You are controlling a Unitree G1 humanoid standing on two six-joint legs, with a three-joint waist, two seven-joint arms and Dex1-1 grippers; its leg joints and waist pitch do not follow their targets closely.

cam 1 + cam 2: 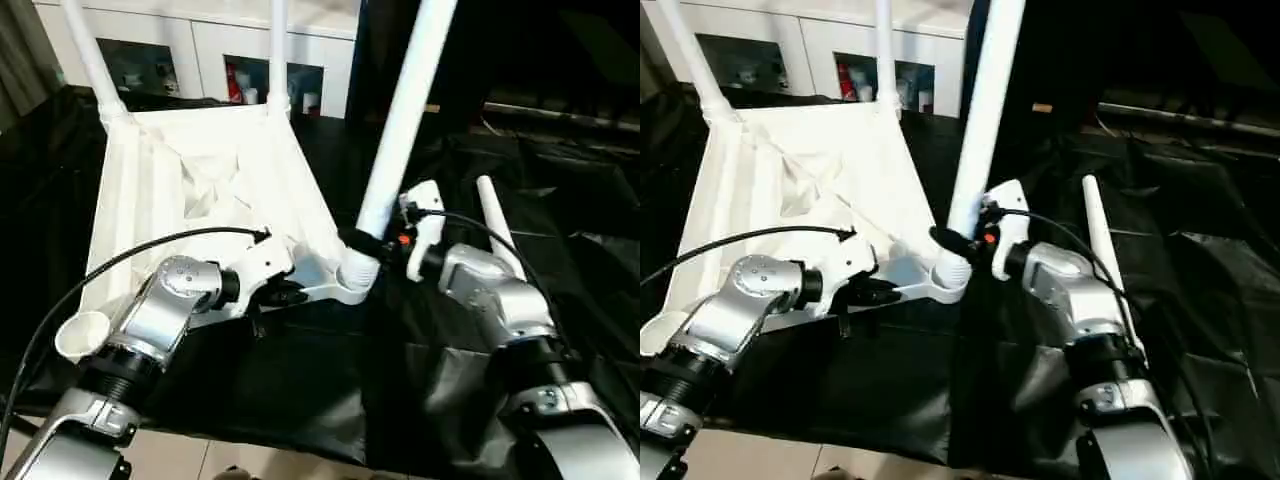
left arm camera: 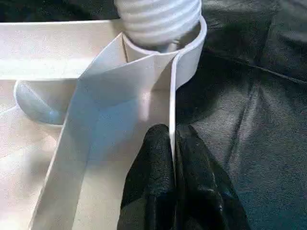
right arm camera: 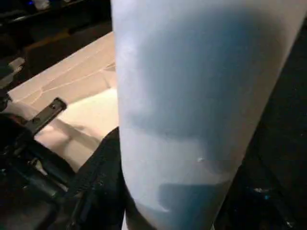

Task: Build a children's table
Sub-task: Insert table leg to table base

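So the table top was lying upside down on the black sheet, filling the left half of the head view, ribs up, with two legs already standing in the far corner sockets near the top edge. The third leg rose through the middle of the frame, its ridged end sitting in the near corner socket at a lean. A fourth leg lay on the sheet right of centre, beyond the right arm.

The left gripper was pinched nearly shut on the thin edge wall of the top, just beside that socket. The right gripper was clamped about halfway around the leg's lower end, just above the socket.

My guess: hollow plastic, light and stiff, but smooth enough to slip (that tapered leg especially). Grabbing low near the ridges looked smart for turning it in. The thin wall probably flexes, so the pinch close to the corner seemed the right spot.
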